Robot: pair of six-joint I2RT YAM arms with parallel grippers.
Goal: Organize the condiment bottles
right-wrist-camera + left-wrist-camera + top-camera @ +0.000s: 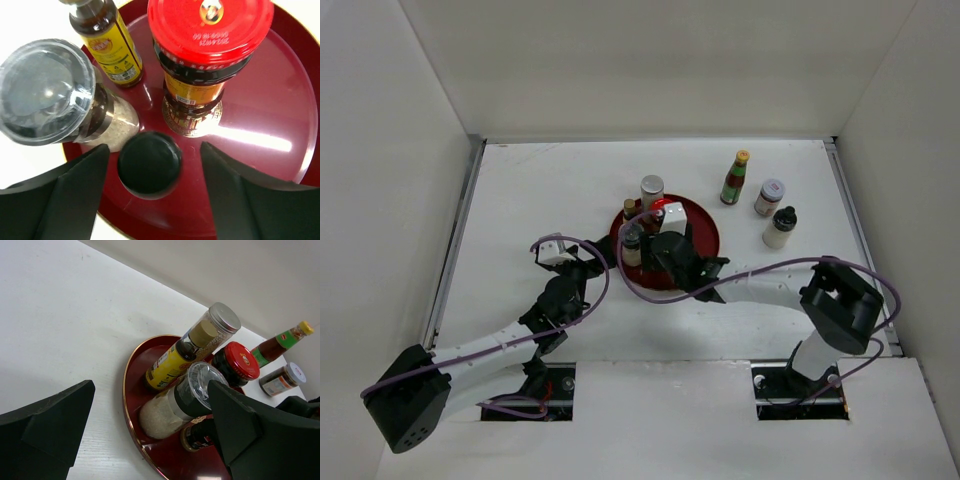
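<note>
The right gripper (pixel 153 150) is hanging over the red tray (pixel 280 125), its fingers standing apart on either side of a black-capped bottle (pixel 149 167) without pinching it. A grinder (pixel 47 90), an amber bottle (pixel 107 45) and a red-capped jar (pixel 210 30) are crowding round it on the tray. The left gripper (pixel 151 386) is waiting beside the tray, spread wide and empty.

1 round red tray (pixel 705 225) (gold-rimmed) sits near the middle of the white table (pixel 540 190).
</note>
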